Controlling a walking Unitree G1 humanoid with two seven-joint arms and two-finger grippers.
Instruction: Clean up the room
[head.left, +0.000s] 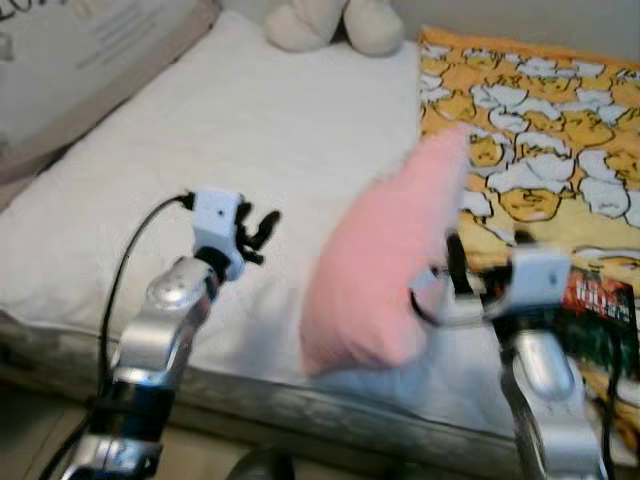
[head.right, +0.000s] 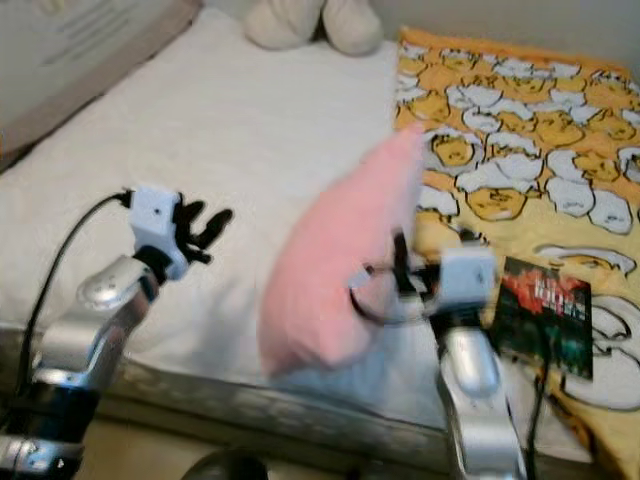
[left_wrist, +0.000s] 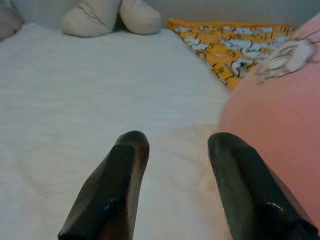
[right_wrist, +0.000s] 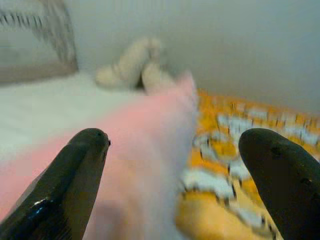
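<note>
The pink pillow (head.left: 385, 265) stands tilted on the bed (head.left: 200, 150), its long axis running away toward the cream plush toy (head.left: 335, 25). The right gripper (head.left: 450, 285) is just to the right of the pillow, jaws wide open. The left gripper (head.left: 262, 232), jaws parted and empty, hovers beside the pillow, farther off.

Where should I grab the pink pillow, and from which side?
Take the pink pillow by its lower corner near the bed's front edge, coming from the robot's right, where the right gripper already sits with jaws open. It stands tilted on the white sheet, and its soft, thin edge there should pinch more easily than its puffy middle.
</note>
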